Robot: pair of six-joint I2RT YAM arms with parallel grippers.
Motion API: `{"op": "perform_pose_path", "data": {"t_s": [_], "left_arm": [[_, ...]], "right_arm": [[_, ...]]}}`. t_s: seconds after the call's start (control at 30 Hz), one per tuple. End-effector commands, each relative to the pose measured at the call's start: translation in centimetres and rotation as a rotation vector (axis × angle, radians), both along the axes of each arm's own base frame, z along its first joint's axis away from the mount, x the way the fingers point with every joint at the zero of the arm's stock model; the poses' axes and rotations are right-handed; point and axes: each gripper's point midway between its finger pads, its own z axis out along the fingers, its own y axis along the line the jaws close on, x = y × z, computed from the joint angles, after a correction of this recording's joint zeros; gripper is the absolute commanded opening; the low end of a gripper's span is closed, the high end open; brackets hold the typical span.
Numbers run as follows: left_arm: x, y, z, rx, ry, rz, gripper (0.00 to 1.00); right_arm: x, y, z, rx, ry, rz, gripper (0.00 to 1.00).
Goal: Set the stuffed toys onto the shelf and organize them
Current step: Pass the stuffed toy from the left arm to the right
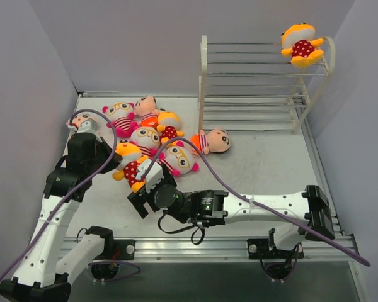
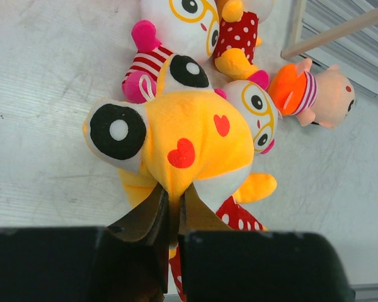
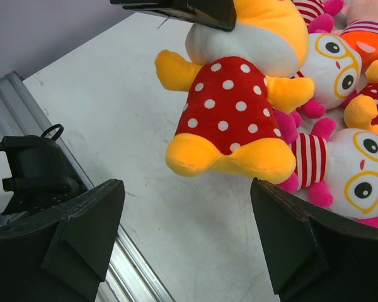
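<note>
Spread wide, black right fingers [image 3: 69, 245] frame the yellow-orange plush doll with red polka-dot body [image 3: 230, 107] just beyond their tips; soft and light, it probably squashes, so its torso suits gripping, while left fingers [image 2: 145, 214] pinch its head.

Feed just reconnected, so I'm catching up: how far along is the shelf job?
One polka-dot doll sits on the shelf's top tier. The left gripper is shut on a second polka-dot doll's head, with the open right gripper at its feet. On the table lie seven more dolls.
</note>
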Motion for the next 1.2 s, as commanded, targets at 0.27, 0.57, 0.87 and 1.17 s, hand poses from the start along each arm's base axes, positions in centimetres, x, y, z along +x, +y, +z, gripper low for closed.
{"op": "perform_pose_path", "data": {"t_s": [0.27, 0.57, 0.87, 1.17], "left_arm": [[-0.2, -0.7, 4.0, -0.048, -0.101, -0.005, 0.02], [-0.7, -1.4, 4.7, -0.070, -0.114, -0.019, 0.03], [-0.9, -1.9, 4.7, -0.078, -0.116, -0.031, 0.02], [-1.0, -2.3, 5.1, -0.076, -0.135, -0.044, 0.02]], "right_arm": [[0.7, 2.7, 0.4, 0.022, -0.039, -0.016, 0.81], [1.6, 3.2, -0.2, 0.001, -0.075, -0.054, 0.75], [2.8, 2.7, 0.0, 0.013, -0.095, -0.135, 0.56], [3.3, 1.9, 0.2, 0.021, -0.095, -0.167, 0.04]]}}
